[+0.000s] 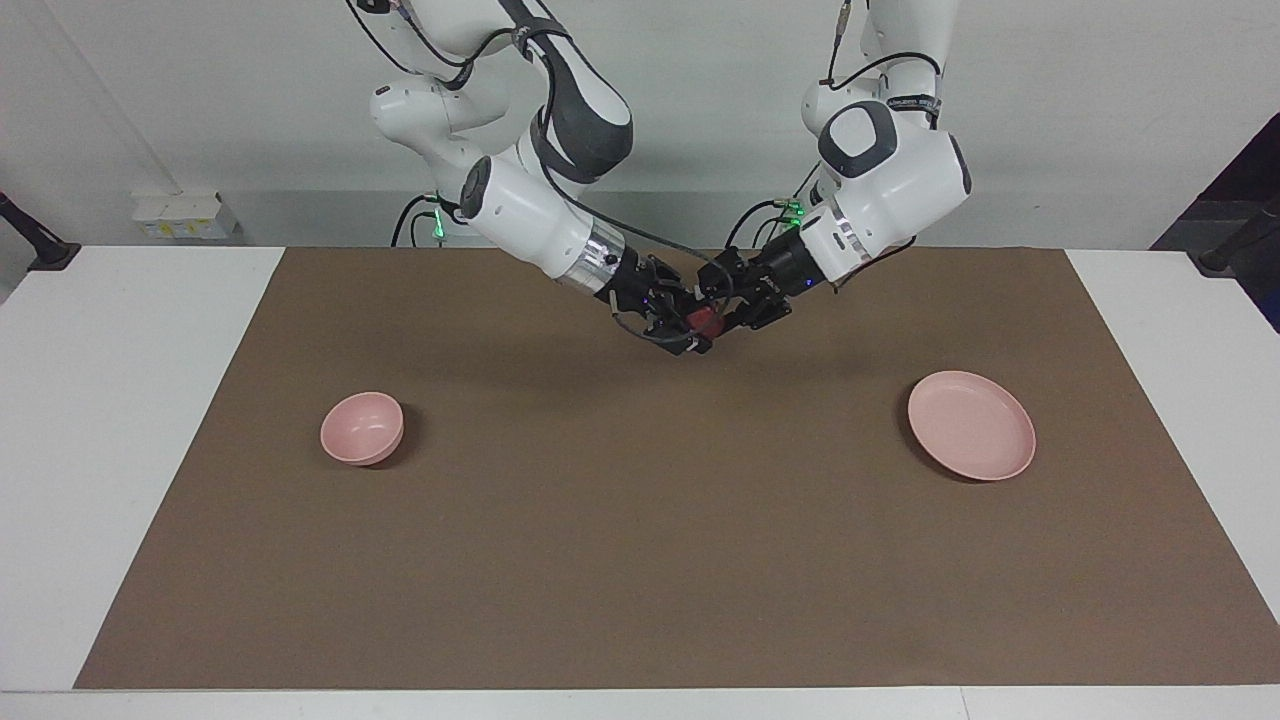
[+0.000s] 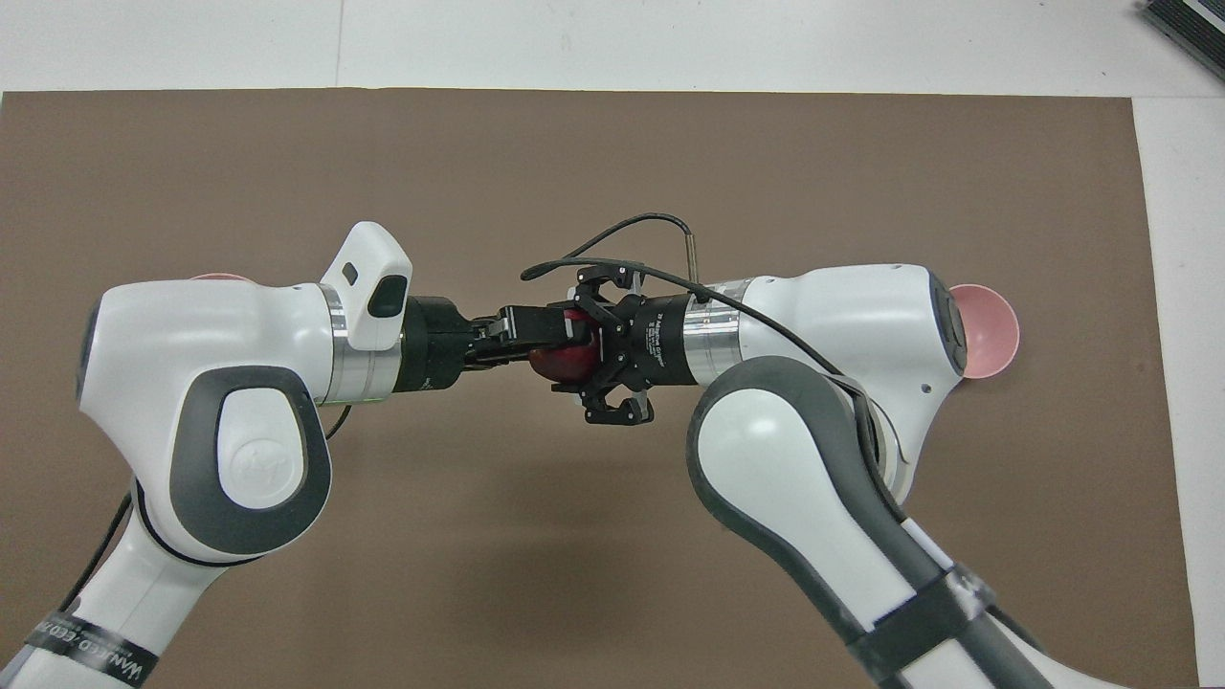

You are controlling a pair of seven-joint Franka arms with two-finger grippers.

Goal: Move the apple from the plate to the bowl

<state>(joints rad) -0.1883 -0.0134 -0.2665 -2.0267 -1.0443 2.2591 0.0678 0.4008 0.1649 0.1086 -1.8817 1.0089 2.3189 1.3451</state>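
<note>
The apple (image 1: 707, 322), small and dark red, hangs in the air over the middle of the brown mat (image 1: 640, 560), between the two end effectors, which meet there nose to nose. The left end effector (image 1: 722, 312) comes in from the arm based toward the plate's end of the tabletop (image 1: 130, 420); its black fingers lie along the apple's upper side in the overhead view (image 2: 550, 327) and appear clenched on the fruit. The right end effector (image 1: 688, 330) reaches in from the bowl's end of the tabletop, and in the overhead view (image 2: 595, 346) its fingers stand on either side of the apple (image 2: 567, 362). Whether they press on the fruit or only bracket it I cannot tell, since the dark linkages crowd together there.

The pale pink plate (image 1: 971, 424) lies flat on the mat toward the left arm's end with nothing on it. The small, deep pink bowl (image 1: 362, 427) stands on the mat toward the right arm's end, also holding nothing, and well apart from the plate. From overhead the bowl (image 2: 991, 330) peeks out past the right arm's elbow, while only a sliver of the plate (image 2: 218, 278) shows over the left arm's body.
</note>
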